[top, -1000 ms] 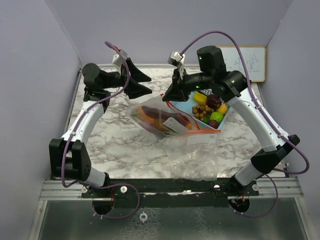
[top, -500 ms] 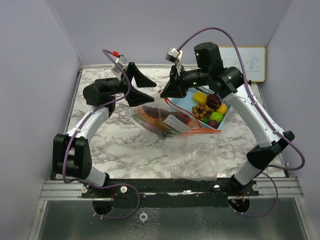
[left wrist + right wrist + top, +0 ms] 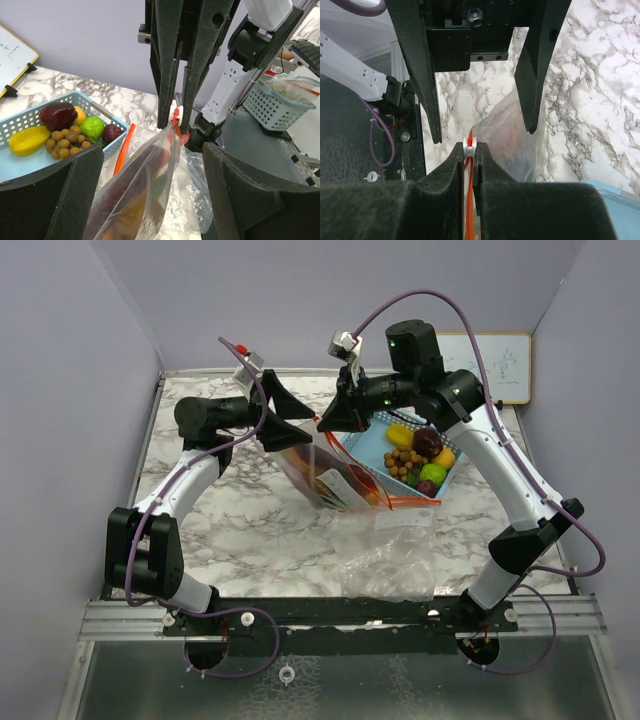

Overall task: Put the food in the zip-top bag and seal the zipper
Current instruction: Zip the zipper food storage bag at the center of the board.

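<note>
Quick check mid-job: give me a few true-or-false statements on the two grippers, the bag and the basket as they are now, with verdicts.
1. The right gripper is shut on the orange zipper of the zip-top bag. True.
2. The left gripper is clamped on the bag. False: it is open, with its fingers apart from the bag.
3. The blue mesh basket is empty. False: the brown grape bunch, the lime-green fruit and other fruits lie in it.
4. Some food is inside the bag. True.
</note>
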You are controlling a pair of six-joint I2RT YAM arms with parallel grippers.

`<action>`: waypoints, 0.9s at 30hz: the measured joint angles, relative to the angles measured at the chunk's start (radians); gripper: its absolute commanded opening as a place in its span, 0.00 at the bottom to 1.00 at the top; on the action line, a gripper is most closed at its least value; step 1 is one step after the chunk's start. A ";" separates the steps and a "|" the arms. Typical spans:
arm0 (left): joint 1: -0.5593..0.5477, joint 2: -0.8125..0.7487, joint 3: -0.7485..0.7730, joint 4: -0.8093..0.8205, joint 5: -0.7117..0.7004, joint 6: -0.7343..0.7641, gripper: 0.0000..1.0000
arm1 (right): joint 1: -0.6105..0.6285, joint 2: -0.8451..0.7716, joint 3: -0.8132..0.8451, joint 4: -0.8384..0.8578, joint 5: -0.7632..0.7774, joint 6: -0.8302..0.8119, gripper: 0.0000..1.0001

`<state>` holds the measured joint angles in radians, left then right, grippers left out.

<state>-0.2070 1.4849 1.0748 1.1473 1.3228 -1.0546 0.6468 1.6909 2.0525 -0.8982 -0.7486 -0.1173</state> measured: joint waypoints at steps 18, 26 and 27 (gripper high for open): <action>-0.021 0.026 0.055 -0.108 0.004 0.067 0.00 | -0.001 0.001 0.000 0.001 0.016 0.006 0.07; -0.002 0.026 0.068 -0.210 -0.006 0.108 0.00 | -0.001 -0.001 -0.002 0.012 0.095 -0.010 0.33; 0.002 0.026 0.068 -0.214 -0.008 0.108 0.00 | -0.001 -0.002 -0.005 0.016 0.099 -0.011 0.35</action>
<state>-0.2050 1.5112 1.1423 0.9333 1.3144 -0.9463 0.6460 1.6886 2.0476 -0.8825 -0.6495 -0.1284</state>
